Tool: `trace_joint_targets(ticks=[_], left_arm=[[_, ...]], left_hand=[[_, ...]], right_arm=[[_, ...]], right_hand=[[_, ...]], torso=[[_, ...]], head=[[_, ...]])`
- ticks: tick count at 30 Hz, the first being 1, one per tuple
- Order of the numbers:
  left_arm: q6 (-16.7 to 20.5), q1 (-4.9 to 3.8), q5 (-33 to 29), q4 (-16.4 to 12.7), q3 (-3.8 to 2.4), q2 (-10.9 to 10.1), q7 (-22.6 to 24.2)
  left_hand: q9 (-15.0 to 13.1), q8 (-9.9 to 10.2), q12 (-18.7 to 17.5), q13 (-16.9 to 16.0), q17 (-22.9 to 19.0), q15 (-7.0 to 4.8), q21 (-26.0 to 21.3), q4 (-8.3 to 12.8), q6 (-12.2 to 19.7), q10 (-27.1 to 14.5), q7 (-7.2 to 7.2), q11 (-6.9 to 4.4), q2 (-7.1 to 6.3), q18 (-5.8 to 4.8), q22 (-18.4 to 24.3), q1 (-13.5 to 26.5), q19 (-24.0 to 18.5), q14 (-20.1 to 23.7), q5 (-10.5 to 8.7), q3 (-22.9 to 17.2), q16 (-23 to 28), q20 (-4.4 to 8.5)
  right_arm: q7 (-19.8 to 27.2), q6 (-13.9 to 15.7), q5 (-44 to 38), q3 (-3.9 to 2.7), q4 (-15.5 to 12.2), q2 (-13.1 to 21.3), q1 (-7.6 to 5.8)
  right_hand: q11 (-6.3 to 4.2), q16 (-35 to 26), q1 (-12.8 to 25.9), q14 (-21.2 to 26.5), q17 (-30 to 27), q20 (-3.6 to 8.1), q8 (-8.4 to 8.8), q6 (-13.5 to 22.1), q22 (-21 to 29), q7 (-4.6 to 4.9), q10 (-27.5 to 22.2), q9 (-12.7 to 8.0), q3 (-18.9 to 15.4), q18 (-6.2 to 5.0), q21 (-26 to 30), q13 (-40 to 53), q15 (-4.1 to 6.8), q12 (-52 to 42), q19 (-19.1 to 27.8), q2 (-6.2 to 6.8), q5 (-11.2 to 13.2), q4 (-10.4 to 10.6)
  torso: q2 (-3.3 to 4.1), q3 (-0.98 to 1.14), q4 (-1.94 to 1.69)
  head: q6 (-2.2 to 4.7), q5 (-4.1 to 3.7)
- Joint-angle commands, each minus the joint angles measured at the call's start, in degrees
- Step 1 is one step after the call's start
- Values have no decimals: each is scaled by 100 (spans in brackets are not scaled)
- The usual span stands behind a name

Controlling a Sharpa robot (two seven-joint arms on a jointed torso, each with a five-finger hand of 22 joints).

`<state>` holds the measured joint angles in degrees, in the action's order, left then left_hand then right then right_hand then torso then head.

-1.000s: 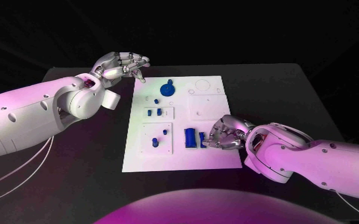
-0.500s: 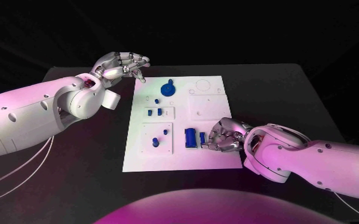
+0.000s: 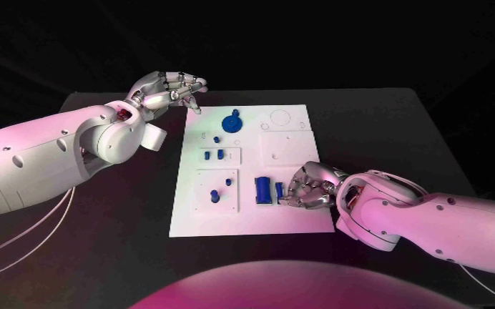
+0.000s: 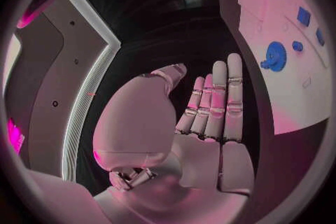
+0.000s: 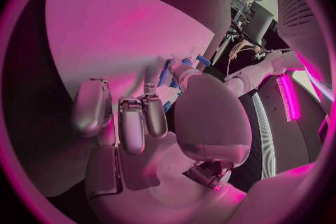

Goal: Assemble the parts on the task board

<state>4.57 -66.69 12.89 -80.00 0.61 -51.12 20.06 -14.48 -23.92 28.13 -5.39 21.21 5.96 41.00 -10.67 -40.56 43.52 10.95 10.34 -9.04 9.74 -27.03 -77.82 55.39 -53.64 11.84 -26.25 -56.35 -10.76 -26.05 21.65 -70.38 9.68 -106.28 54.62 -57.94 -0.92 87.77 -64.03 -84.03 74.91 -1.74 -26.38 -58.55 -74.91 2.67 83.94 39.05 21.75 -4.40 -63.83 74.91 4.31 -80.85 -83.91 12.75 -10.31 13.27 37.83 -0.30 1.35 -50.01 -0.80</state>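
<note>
The task board (image 3: pixel 251 173) lies in the middle of the head view on the black worktop (image 3: pixel 392 130), with blue parts spread over it: a gear-like part (image 3: pixel 232 121) near its top edge, small pegs (image 3: pixel 212 155) left of centre, one peg (image 3: pixel 214 196) lower down, and a long block (image 3: pixel 263 189) at lower centre. My right hand (image 3: pixel 306 186) sits at the block's right side, fingers curled down onto a slim blue piece (image 3: pixel 278 192) next to it; I judge I am seating or gripping that piece, but I cannot tell whether the fingers have actually closed on it. The next move calls for letting go of the piece and drawing my right hand back. My left hand (image 3: pixel 168 92) hovers off the board's upper left corner, holding nothing. The left wrist view shows those fingers (image 4: pixel 223 102) flat and together, which the head view does not make clear. The right wrist view shows blue bits (image 5: pixel 167 75) at my fingertips (image 5: pixel 149 79).
</note>
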Motion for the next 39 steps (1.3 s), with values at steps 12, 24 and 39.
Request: trace_joint_targets(ticks=[12, 24, 39], left_arm=[[11, 34, -30, -1, -2, 35, 110], [566, 209, -439, 199, -1, 251, 607], [984, 425, -1193, 1276, -2, 1093, 813]], left_hand=[[11, -37, 50, -8, 9, -5, -38, -45, 44, -43, 317, 0, 35, 75, 12, -3, 34, 34, 2, -2, -23, -15], [8, -84, 122, -23, 7, -13, -53, -24, 10, 28, 299, -17, 35, 74, 17, -53, 9, 70, -1, -24, -5, -11], [1448, 2392, -2813, 539, -2121, -596, -4100, 1067, 4056, -4352, -1095, -1034, 904, -974, 2703, 2308, -5539, 5364, -1184, 2625, 5635, 1076]], right_arm=[[2203, 144, 1986, 0, 166, 210, -335], [4032, -96, 4906, -50, 2240, -408, -891], [4524, -516, 5761, -196, 4499, -1607, -981]], right_hand=[[167, -472, -293, -309, 310, -107, 287, 589, -547, 253, -326, -79, -401, -203, 1695, 335, -117, 750, 287, -19, -18, 40], [455, -2998, -973, 1092, -2662, -384, 573, 1077, 652, 558, -2638, -243, 186, -589, 5171, -1984, -397, 3697, 1478, -265, -29, -348], [92, -8777, 1370, 8403, -7491, 174, 2638, 5855, 7491, -267, -8394, -3905, -2175, 440, 6383, -7491, -431, 8085, 8391, -1275, 1031, -1327]], torso=[[-67, -24, 8], [-320, -153, -14], [-512, -122, -67]], head=[[5, -14], [569, -62], [1193, -103]])
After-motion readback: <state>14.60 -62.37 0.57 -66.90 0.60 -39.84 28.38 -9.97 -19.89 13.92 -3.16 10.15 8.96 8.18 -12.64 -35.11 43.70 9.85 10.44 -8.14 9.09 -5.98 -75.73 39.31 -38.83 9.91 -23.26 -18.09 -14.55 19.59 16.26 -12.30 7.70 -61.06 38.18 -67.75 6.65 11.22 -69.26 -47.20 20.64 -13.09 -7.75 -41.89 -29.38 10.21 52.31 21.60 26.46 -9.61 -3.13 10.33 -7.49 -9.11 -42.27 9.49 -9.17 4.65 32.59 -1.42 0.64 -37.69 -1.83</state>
